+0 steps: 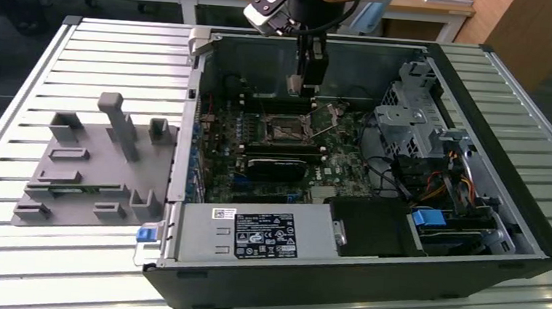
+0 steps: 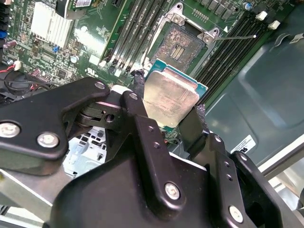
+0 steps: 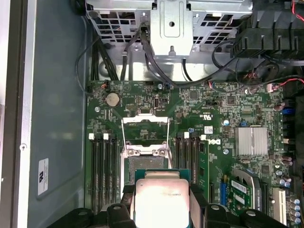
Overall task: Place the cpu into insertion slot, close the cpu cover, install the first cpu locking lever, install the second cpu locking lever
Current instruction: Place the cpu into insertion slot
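End effector (image 1: 306, 84): closed on the cpu (image 2: 171, 95), its black fingers (image 2: 137, 88) pressed against two opposite edges; in the exterior view it is seen inside the open computer case (image 1: 507, 178).
Cpu orientation: held flat, silvery top turned toward both wrist cameras; the chip is square, so no long axis can be told.
Cpu position: held above the green circuit board (image 3: 213, 104), just beside the insertion slot (image 2: 183, 45) and apart from it.
Insertion slot: uncovered, its dark contact field exposed.
Cpu cover (image 3: 145, 126): swung open, seen standing at the slot's side away from the chip.
Table (image 1: 89, 47): the case and a grey fixture (image 1: 101, 157) are carried on it.
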Robot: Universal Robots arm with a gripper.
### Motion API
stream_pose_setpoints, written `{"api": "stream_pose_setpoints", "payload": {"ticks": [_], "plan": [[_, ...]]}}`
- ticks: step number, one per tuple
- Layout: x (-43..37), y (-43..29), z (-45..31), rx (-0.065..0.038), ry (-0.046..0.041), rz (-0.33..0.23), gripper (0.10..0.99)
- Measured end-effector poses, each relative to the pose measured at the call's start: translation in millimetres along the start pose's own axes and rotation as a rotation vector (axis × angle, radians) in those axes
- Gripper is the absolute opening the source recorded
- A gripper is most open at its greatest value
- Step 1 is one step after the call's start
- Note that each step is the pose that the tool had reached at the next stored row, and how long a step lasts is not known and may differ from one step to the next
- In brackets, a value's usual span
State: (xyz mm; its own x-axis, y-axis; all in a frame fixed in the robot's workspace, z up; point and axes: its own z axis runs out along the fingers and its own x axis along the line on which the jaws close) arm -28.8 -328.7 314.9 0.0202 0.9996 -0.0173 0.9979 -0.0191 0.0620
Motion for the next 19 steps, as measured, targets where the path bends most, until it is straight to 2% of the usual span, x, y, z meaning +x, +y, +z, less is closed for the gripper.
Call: {"api": "stream_pose_setpoints", "payload": {"ticks": [19], "plan": [[6.7,-0.7,9.1,0.000,-0.0033,0.000,0.541]]}}
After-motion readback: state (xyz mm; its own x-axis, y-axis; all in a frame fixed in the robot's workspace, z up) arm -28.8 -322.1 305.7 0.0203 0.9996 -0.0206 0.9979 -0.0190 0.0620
